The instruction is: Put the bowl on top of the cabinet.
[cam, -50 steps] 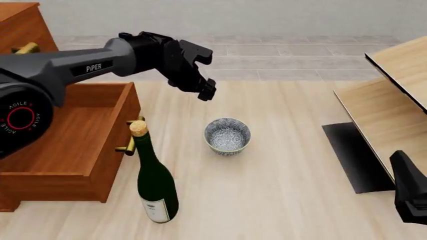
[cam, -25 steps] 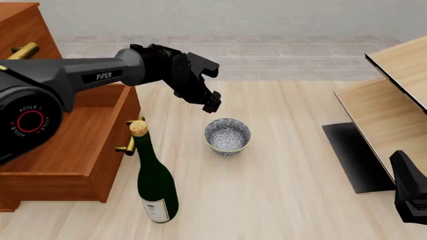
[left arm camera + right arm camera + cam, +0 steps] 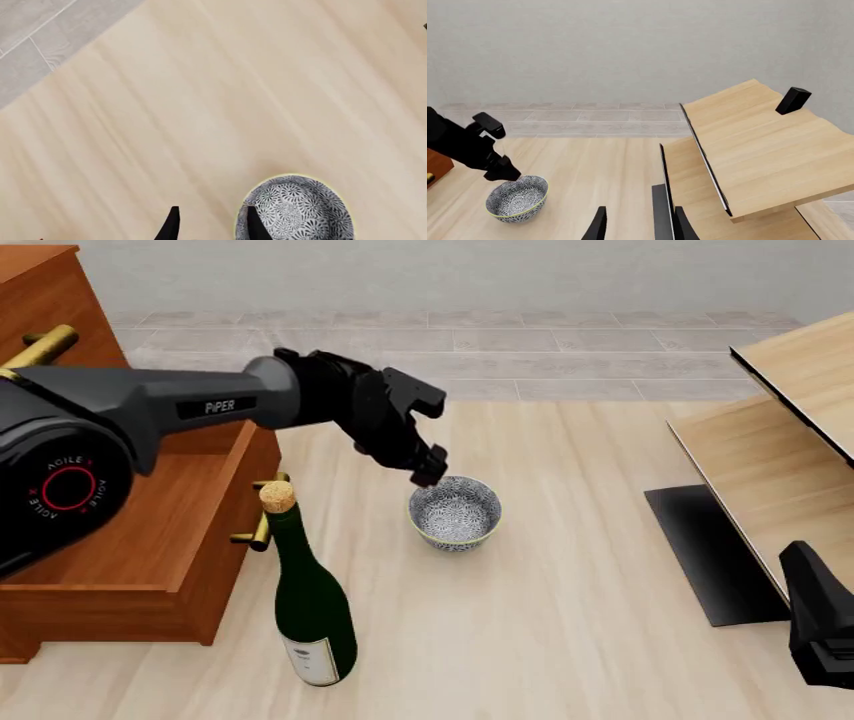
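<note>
Your left gripper (image 3: 427,476) hangs at the bowl's (image 3: 455,512) far left rim, fingers (image 3: 256,226) parted, one tip over the rim, nothing held. The bowl sits on the bench (image 3: 561,620), beside the cabinet (image 3: 120,540). Your right fingers (image 3: 598,225) are parted, empty.

Simulated home-like room: pale wood tabletop (image 3: 561,620), grey tiled strip (image 3: 601,350), plain wall, reddish-brown cabinet (image 3: 120,540), pale light-wood furniture (image 3: 760,145), wine bottle (image 3: 310,610).
</note>
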Controlling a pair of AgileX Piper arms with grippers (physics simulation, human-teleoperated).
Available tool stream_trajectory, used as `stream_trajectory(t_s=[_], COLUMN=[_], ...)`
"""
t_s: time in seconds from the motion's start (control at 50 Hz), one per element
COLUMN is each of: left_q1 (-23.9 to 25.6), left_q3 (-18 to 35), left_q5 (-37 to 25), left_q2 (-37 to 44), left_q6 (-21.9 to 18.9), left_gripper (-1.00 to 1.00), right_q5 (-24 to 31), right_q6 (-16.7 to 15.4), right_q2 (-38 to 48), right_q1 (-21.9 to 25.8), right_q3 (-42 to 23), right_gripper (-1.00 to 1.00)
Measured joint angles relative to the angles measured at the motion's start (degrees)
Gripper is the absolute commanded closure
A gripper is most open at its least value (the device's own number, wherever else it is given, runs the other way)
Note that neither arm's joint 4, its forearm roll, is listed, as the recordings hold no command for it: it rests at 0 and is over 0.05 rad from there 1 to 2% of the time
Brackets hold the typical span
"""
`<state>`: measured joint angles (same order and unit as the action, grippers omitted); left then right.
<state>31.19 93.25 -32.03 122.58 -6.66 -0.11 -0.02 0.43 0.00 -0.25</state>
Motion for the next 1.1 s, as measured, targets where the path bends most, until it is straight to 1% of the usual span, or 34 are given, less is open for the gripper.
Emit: stream_trajectory(t_s=[0.46, 1.1], left_q1=[1.02, 1.78], left_q3=[-2.08, -3.22], left_q5=[0.86, 0.42], left_q2=[-0.02, 0.31], left_q6=[-0.06, -0.92], left_gripper=[-1.0, -1.0], right_q5=[0.0, 0.0], right_q6=[0.0, 0.0], right_q2=[0.0, 0.0], right_q1=[0.0, 0.0], right_q3=[0.0, 0.0], right_gripper=[-1.0, -1.0])
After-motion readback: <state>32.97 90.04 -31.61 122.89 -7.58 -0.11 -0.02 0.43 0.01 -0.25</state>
